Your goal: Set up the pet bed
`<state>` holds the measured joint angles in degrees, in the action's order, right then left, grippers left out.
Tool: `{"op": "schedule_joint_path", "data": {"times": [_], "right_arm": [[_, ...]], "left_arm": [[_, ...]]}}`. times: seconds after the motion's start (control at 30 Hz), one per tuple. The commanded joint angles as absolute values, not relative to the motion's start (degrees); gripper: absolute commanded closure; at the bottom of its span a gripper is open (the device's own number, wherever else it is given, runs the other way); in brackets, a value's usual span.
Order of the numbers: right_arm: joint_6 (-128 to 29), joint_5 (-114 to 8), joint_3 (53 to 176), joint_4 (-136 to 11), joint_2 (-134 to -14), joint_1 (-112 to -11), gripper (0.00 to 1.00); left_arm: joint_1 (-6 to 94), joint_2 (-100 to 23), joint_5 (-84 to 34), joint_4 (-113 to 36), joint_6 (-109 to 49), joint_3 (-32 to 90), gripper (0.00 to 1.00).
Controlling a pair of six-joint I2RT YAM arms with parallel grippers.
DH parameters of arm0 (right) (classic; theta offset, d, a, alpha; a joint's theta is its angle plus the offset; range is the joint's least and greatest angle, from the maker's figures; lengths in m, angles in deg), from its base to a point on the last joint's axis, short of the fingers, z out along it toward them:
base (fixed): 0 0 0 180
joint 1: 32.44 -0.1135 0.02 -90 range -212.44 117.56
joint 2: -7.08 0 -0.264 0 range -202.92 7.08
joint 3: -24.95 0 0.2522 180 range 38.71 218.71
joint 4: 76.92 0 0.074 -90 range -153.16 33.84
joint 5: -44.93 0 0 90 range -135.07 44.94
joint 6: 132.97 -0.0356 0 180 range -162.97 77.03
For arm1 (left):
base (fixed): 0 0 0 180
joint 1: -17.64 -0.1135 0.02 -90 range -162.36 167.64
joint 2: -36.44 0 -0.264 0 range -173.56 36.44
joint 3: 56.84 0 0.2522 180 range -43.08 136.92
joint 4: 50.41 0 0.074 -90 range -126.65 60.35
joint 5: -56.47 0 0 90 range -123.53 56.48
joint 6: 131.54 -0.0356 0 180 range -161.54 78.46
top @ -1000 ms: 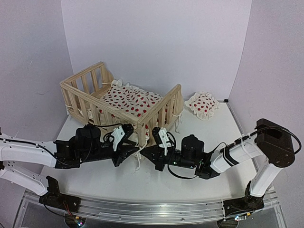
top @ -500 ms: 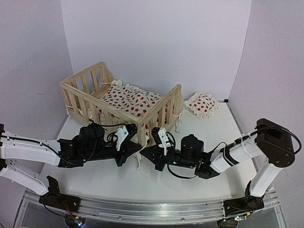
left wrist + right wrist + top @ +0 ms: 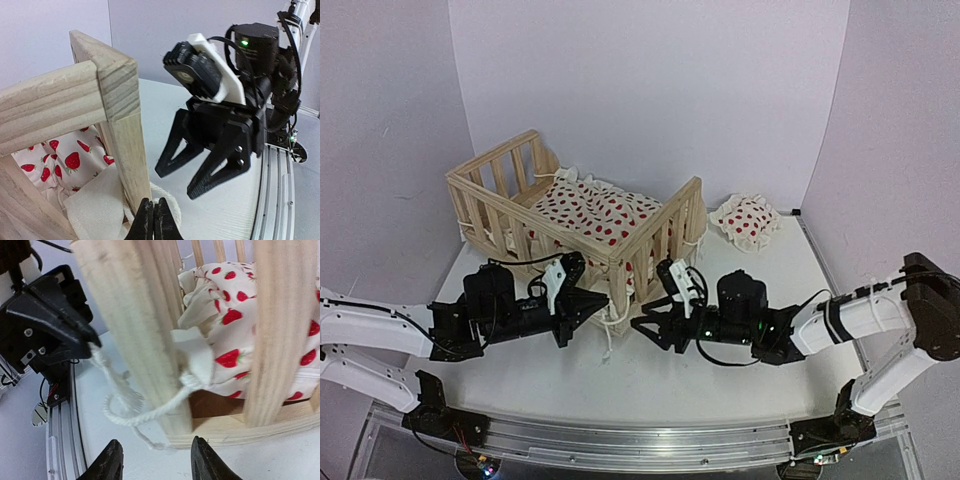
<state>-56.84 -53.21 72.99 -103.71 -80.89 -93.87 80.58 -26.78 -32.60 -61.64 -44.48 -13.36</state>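
White links (image 3: 365,327), black joints (image 3: 485,292); black left tool (image 3: 603,301), right tool (image 3: 640,324).

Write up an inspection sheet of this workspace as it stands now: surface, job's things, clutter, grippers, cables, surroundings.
Surface: white table, carrying the bed and a pillow toward the back.
Job's things: pet bed upright; red-printed cushion lying inside it; tie string hanging out around the near corner post.
Clutter: small matching pillow lying apart, right of the bed.
Grippers: left gripper shut on the tie string beside the post; right gripper open, nothing between its jaws, facing the same post.
Cables: black cables looped along both wrists; none seen touching the bed.
Surroundings: pale backdrop walls; metal rail along the near edge.
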Motion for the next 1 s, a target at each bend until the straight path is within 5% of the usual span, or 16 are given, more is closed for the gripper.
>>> {"op": "schedule_joint_path", "data": {"times": [0.0, 0.3, 0.6, 0.97], "right_arm": [[-54.3, -66.0, 77.8, -87.4, -74.6, -87.9, 0.48], [-40.2, -75.1, 87.3, -76.8, -75.3, -87.9, 0.33], [-41.1, -77.3, 94.6, -75.5, -81.8, -87.9, 0.46], [-59.5, -38.0, 84.1, -74.7, -75.1, -100.6, 0.18]], "left_arm": [[80.4, -28.1, -29.1, -69.7, -44.0, -12.9, 1.0], [80.4, -28.8, -25.5, -74.1, -44.7, -13.8, 1.0], [80.4, -29.9, -24.7, -74.2, -45.0, -13.5, 1.0], [80.6, -32.3, -32.3, -74.5, -29.2, -12.1, 1.0]]}}
